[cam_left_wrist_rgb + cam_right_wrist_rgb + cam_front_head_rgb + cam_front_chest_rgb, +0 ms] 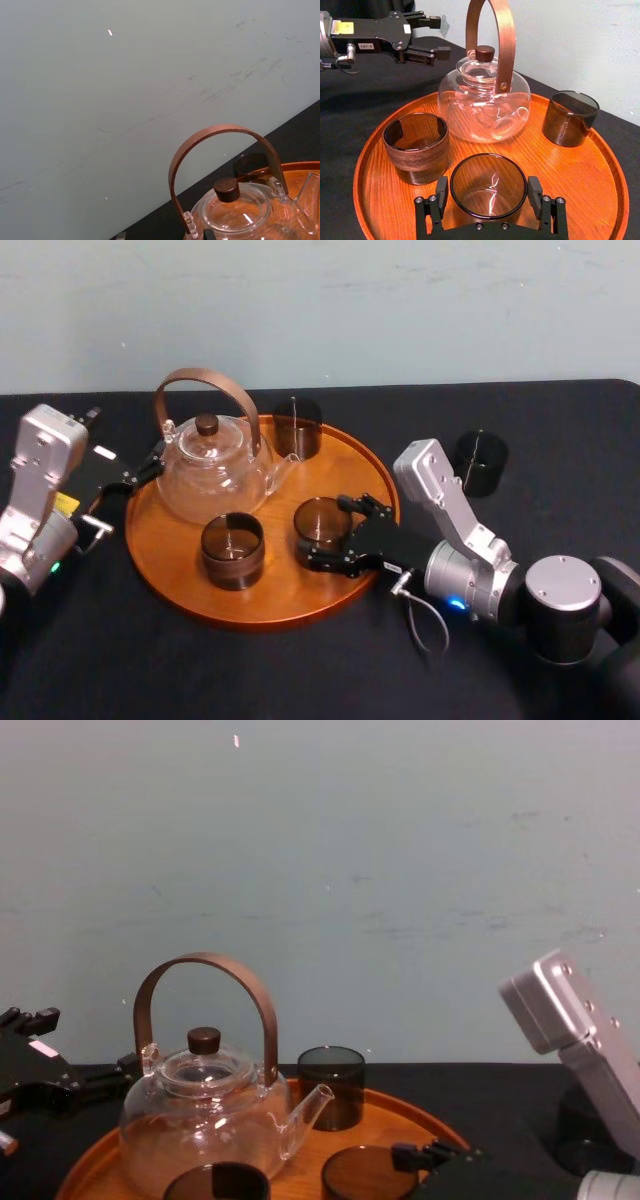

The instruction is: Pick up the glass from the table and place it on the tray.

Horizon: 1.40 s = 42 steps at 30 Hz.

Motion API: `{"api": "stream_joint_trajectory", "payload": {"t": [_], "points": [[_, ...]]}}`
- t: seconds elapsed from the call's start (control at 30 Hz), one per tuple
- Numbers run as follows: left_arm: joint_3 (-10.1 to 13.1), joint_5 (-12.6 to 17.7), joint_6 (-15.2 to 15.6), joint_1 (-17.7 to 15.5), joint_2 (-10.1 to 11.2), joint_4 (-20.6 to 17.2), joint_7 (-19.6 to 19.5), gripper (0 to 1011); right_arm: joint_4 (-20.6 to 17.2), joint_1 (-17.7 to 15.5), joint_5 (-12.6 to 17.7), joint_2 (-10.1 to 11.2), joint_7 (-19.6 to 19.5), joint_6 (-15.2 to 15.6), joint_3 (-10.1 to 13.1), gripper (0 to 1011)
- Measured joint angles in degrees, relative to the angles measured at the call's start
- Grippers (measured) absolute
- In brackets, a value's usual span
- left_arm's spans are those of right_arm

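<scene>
Four short cylindrical tumblers of dark smoked glass show in the head view. The near-right glass (pixel 322 521) stands upright inside the rim, on the near right part of the large round orange-brown wooden tray (pixel 285 585). The right tool (pixel 488 192) reaches in over the tray's right edge from the near right. It is open around this glass, with one black finger (pixel 441 190) at each side of the wall just below the rim. The right wrist view looks down into the glass, which holds nothing.

The near-left glass (pixel 232 551) stands just left of the near-right one, apart from it. The far glass (pixel 298 428) stands at the tray's far edge, beside the spout of the clear round glass teapot (pixel 212 475). The teapot has an arched brown handle and a dark knob on its lid, and it fills the far left part of the tray. The loose glass (pixel 480 462) stands off the tray, on the flat matte black worktop (pixel 250 670) to the far right, behind the right arm.

The left tool (pixel 441 35) hangs just outside the tray's far left rim, near the teapot. Its fingers are apart and hold nothing.
</scene>
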Motion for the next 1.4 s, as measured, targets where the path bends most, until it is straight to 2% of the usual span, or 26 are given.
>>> {"api": "stream_joint_trajectory", "payload": {"t": [0.17, 0.4, 0.6, 0.97, 1.17, 1.4], "points": [[0.0, 0.0, 0.0, 0.0, 0.0, 0.0, 0.0, 1001, -1.3, -0.7, 0.2, 0.6, 0.0, -0.6, 0.5, 1002], [0.0, 0.0, 0.0, 0.0, 0.0, 0.0, 0.0, 1001, -5.5, -2.3, 0.4, 2.3, -1.2, -1.2, 2.3, 1002], [0.0, 0.0, 0.0, 0.0, 0.0, 0.0, 0.0, 1001, -9.5, -4.5, 1.5, 4.4, -2.2, -1.9, 5.1, 1002], [0.0, 0.0, 0.0, 0.0, 0.0, 0.0, 0.0, 1001, -14.5, -8.4, 3.9, 7.4, -3.1, -3.0, 9.8, 1002], [0.0, 0.0, 0.0, 0.0, 0.0, 0.0, 0.0, 1001, -16.1, -10.5, 5.3, 8.7, -3.7, -3.3, 12.3, 1002], [0.0, 0.0, 0.0, 0.0, 0.0, 0.0, 0.0, 1001, -16.3, -12.7, 6.2, 9.7, -4.6, -3.5, 14.7, 1003]]}}
